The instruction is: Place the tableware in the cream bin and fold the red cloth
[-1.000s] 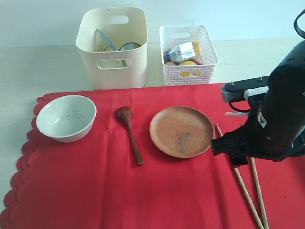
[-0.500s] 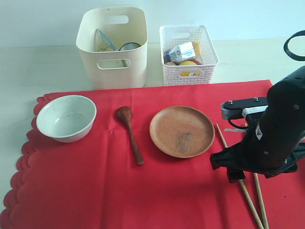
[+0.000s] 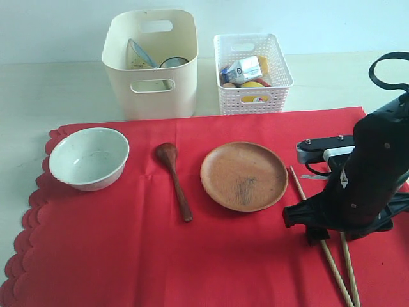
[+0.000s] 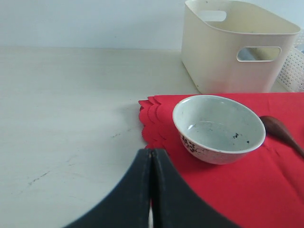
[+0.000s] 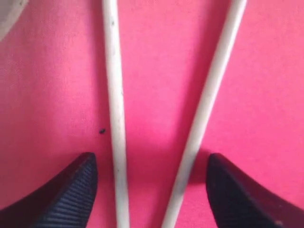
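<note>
On the red cloth (image 3: 160,256) lie a pale bowl (image 3: 89,157), a dark wooden spoon (image 3: 175,180), a round wooden plate (image 3: 243,175) and two chopsticks (image 3: 339,272). The cream bin (image 3: 151,62) behind the cloth holds a knife and a steel cup. My right gripper (image 5: 149,164) is low over the cloth, open, with both chopsticks (image 5: 114,95) lying between its fingers and neither finger touching them. The gripper can be seen in the exterior view. My left gripper (image 4: 151,154) is shut and empty, held well above the table.
A white lattice basket (image 3: 252,71) with food items and a milk carton stands right of the cream bin. The pale table (image 3: 38,96) extends to the left and behind the cloth.
My right arm has come down and a little nearer over the chopsticks. The left gripper, bowl, spoon and plate have not moved.
</note>
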`<state>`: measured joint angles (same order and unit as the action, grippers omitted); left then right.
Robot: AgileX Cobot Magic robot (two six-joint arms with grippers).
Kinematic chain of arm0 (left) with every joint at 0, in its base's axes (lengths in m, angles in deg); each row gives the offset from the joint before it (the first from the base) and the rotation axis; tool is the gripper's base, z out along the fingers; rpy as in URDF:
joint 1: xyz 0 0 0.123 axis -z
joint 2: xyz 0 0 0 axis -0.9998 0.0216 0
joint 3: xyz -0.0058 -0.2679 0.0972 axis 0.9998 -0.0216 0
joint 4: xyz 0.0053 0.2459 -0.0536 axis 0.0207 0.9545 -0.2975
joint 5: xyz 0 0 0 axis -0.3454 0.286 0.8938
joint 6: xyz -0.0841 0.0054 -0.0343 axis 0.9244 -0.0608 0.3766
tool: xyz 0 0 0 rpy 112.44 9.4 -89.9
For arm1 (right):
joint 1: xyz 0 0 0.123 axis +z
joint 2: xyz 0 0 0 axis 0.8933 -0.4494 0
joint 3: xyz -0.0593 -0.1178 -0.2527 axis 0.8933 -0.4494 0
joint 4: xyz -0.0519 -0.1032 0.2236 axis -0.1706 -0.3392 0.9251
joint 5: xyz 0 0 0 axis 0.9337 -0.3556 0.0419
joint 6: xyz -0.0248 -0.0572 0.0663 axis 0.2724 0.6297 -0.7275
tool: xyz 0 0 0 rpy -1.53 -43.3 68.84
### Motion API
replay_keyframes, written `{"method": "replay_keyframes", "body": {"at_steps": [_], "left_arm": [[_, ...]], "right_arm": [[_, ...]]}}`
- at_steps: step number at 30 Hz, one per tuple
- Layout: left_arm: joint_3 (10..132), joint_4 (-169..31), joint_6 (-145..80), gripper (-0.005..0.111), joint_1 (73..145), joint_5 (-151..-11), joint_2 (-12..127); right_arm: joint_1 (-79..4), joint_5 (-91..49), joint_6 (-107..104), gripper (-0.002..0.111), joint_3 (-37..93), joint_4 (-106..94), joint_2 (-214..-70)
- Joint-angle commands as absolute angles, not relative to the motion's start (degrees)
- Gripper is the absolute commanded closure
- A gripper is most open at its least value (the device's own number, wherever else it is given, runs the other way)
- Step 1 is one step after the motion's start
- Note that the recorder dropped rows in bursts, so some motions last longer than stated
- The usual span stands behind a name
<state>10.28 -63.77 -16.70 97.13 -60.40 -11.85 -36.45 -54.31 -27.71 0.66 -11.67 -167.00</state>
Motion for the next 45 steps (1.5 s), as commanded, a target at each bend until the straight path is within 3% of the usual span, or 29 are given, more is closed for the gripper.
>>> {"method": "replay_keyframes", "body": {"at_steps": [1, 5, 18, 36, 41, 45], "left_arm": [[10.14, -64.09, -16.36, 0.107, 97.45, -60.91, -12.16], [10.14, -64.09, -16.36, 0.107, 97.45, -60.91, -12.16], [10.14, -64.09, -16.36, 0.107, 97.45, -60.91, -12.16], [10.14, -64.09, -16.36, 0.107, 97.45, -60.91, -12.16], [10.14, -64.09, -16.36, 0.107, 97.45, -60.91, -12.16], [10.14, -64.09, -16.36, 0.107, 97.45, -60.91, -12.16]], "right_arm": [[-36.80, -52.19, -21.91, 0.049, 0.49, -7.77, -167.08], [-36.80, -51.75, -19.46, 0.055, 0.49, -6.00, -167.08], [-36.80, -51.51, -19.46, 0.092, 0.49, -6.33, -167.08], [-36.80, -51.29, -19.46, 0.093, 0.49, -6.33, -167.08], [-36.80, -51.29, -19.46, 0.108, 0.49, -8.30, -167.08], [-36.80, -51.81, -19.46, 0.108, 0.49, -8.89, -165.46]]}}
